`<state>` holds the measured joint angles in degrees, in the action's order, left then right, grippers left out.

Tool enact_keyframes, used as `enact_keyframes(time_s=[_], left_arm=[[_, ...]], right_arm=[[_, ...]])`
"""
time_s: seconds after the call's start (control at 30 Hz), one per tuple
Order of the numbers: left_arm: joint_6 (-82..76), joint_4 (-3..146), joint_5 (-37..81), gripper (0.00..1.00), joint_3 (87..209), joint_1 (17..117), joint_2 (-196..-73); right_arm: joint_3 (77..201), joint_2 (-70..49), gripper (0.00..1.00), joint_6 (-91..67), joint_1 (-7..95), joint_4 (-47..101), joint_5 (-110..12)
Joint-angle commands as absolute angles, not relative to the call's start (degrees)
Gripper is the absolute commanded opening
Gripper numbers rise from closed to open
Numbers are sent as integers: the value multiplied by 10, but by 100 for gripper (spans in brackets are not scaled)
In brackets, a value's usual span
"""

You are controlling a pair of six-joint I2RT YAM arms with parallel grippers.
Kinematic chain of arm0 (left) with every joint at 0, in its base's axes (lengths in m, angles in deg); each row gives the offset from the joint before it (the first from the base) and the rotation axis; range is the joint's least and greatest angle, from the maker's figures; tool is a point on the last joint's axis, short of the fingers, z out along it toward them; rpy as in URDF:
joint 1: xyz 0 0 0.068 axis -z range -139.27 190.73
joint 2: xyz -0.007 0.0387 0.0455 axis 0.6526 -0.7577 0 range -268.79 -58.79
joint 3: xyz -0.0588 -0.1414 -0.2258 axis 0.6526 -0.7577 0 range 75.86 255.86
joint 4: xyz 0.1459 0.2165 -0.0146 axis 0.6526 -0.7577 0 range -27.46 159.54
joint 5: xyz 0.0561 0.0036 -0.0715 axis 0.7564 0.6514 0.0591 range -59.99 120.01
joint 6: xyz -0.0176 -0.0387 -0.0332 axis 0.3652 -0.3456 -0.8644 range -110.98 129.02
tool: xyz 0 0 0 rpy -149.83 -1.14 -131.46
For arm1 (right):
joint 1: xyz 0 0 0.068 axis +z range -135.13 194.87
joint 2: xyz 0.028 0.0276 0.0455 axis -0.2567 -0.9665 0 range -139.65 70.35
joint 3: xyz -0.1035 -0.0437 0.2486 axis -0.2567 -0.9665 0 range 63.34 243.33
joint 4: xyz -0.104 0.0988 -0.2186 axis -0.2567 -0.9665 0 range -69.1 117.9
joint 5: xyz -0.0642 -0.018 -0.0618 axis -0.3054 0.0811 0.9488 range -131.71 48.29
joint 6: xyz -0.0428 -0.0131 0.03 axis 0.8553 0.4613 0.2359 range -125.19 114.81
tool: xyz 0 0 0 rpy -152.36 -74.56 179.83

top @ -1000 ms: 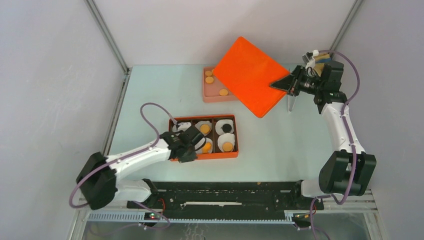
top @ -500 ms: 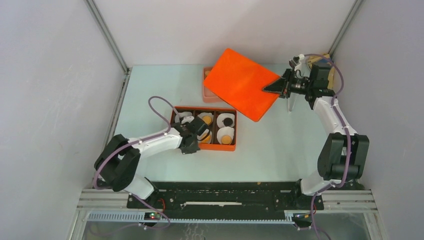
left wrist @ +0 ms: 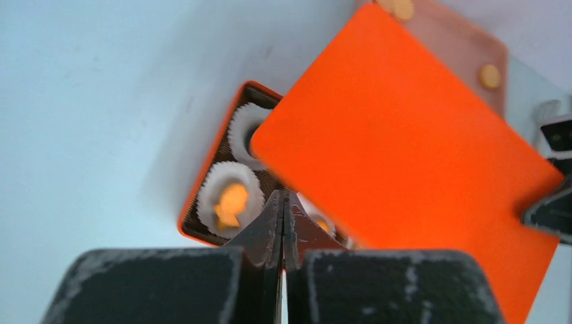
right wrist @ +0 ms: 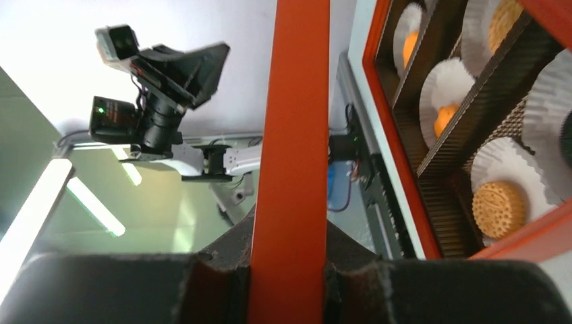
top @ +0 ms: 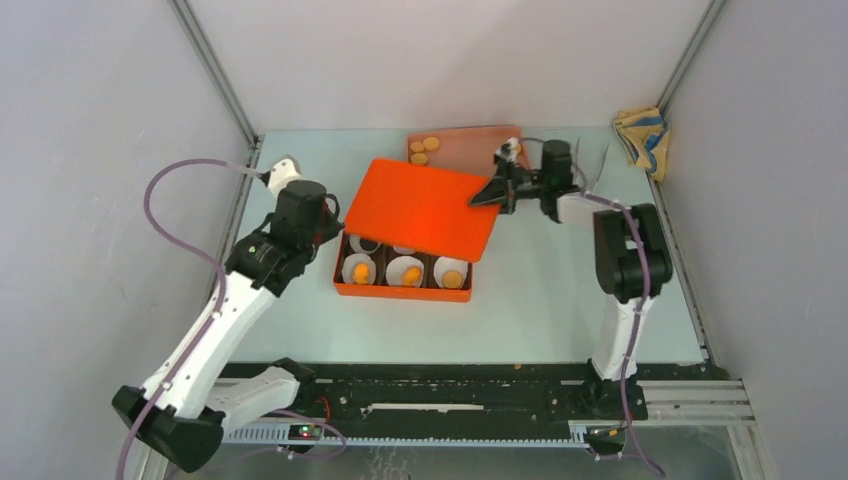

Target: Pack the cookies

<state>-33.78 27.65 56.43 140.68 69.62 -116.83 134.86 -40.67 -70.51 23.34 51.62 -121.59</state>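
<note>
An orange box (top: 404, 291) holds white paper cups with orange cookies (top: 409, 273) in them. My right gripper (top: 484, 198) is shut on the right edge of the flat orange lid (top: 420, 206), which hangs tilted over the back half of the box. In the right wrist view the lid (right wrist: 290, 135) runs edge-on between the jaws, with cookies (right wrist: 498, 209) in cups beside it. More cookies (top: 425, 148) lie on a pink tray (top: 470, 139) behind. My left gripper (left wrist: 283, 202) is shut and holds nothing, raised just left of the box (left wrist: 217, 162).
A folded yellow and blue cloth (top: 640, 140) lies at the back right corner. A thin metal tool (top: 600, 165) stands near the right arm. Grey walls close in the table on both sides.
The right arm swept the lid left and down until it hangs over the box. The left arm drew back from the box's front and rose to its left.
</note>
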Motion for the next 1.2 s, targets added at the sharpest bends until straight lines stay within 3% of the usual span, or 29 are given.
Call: enact_keyframes(time_s=[0.0, 0.17, 0.43, 0.5, 0.63, 0.7, 1.03, 1.17], left_arm=[[-287, 324, 600, 0, 1409, 667, -1227], [-270, 359, 624, 0, 1398, 667, -1250], [-262, 369, 633, 0, 1368, 661, -1256], [-261, 375, 633, 0, 1360, 660, -1258], [-261, 384, 628, 0, 1352, 660, -1272], [-261, 391, 621, 0, 1352, 659, -1280], [-258, 403, 614, 0, 1338, 659, -1288], [-259, 407, 604, 0, 1338, 659, -1296]], right_arm=[[1404, -462, 0, -837, 284, 690, -1268], [1493, -527, 0, -838, 317, 666, -1283], [1552, -571, 0, -711, 336, 472, -1301], [1576, -572, 0, -552, 336, 291, -1301], [1750, -647, 0, -101, 341, -286, -1293], [1805, -688, 0, -12, 344, -413, -1301], [1759, -688, 0, -6, 346, -413, -1275], [1680, -640, 0, -103, 344, -272, -1247]])
